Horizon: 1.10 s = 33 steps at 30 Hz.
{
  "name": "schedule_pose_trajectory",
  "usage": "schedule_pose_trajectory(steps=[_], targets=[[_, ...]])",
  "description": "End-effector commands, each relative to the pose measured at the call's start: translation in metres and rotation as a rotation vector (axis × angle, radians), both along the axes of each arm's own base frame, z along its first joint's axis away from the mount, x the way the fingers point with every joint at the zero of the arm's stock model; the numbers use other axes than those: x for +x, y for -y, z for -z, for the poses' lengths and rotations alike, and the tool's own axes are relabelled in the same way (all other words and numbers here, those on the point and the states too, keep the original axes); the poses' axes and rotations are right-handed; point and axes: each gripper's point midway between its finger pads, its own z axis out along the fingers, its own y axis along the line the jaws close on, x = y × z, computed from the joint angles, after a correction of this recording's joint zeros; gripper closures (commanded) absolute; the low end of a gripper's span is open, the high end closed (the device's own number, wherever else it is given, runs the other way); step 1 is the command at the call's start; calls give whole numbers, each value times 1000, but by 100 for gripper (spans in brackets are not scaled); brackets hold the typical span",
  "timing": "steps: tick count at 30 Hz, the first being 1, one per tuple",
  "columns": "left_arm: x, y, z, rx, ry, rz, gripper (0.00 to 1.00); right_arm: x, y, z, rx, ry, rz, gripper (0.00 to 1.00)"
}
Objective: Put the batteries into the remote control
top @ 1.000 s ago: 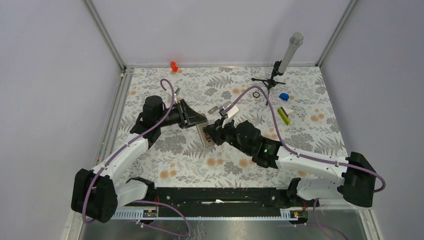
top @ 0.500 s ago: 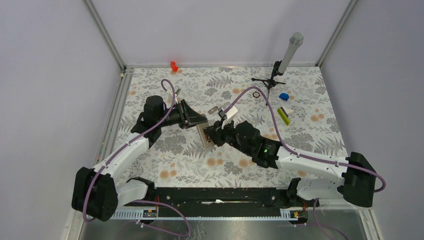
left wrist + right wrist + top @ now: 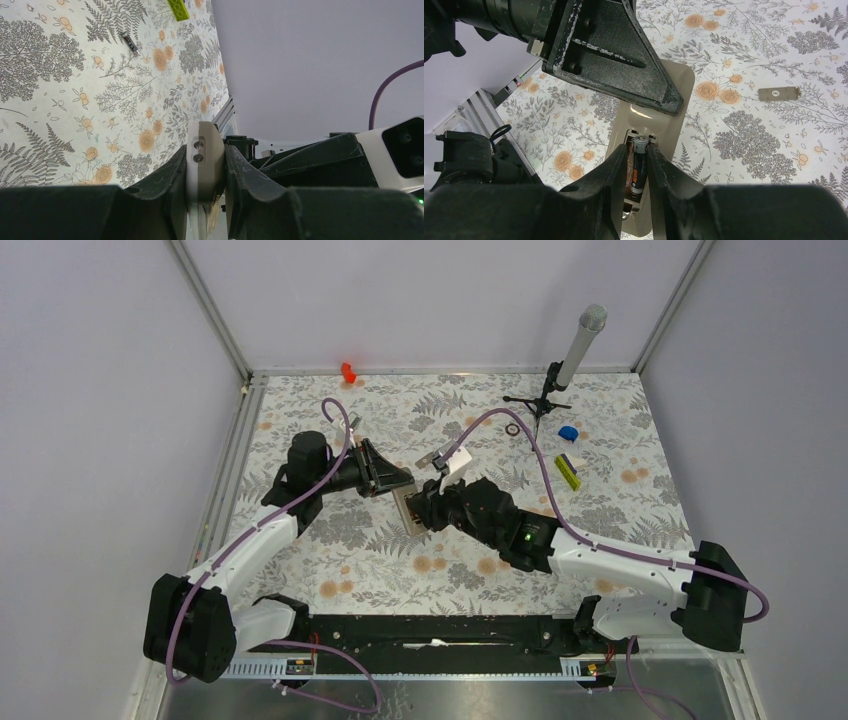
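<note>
Where L arm meets centre – L claw (image 3: 206,172): clamped shut on remote control (image 3: 676,87), edge-on betw. fingers.
Remote pos: mid-table betw. both claws, batt. bay open.
R claw (image 3: 636,150): jaws a crack apart, straddling battery (image 3: 638,172) seated in bay, no firm grip.
2nd battery (image 3: 130,42): loose on table (image 3: 330,540), near green bar (image 3: 178,8).

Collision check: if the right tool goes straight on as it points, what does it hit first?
Likely the battery between the right tool's jaws, lying in the remote control's open bay; then the bay floor. The left tool grips the remote just beyond. Depth unclear.
</note>
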Motion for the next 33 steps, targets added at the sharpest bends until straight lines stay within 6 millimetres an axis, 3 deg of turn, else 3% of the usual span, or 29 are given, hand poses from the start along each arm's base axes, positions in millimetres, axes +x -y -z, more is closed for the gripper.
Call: schedule_pose_trajectory(steps=[1, 6, 12, 17, 21, 25, 33], targets=[[4, 1, -24, -20, 88, 9, 100, 9, 3, -8, -6, 0, 64, 70], [6, 0, -21, -10, 90, 3, 100, 7, 6, -20, 16, -7, 64, 66], [14, 0, -16, 9, 102, -9, 100, -12, -4, -34, 92, -76, -21, 52], [19, 0, -15, 16, 116, -21, 100, -16, -3, -45, 141, -104, -16, 41], [22, -1, -16, 24, 134, -36, 100, -7, 8, -51, 175, -133, 76, 26], [27, -3, -18, 36, 159, -69, 100, 11, 39, -48, 253, -259, 294, 10], [33, -7, -47, -38, 251, -143, 100, 14, 52, -37, 497, -600, 398, 9]])
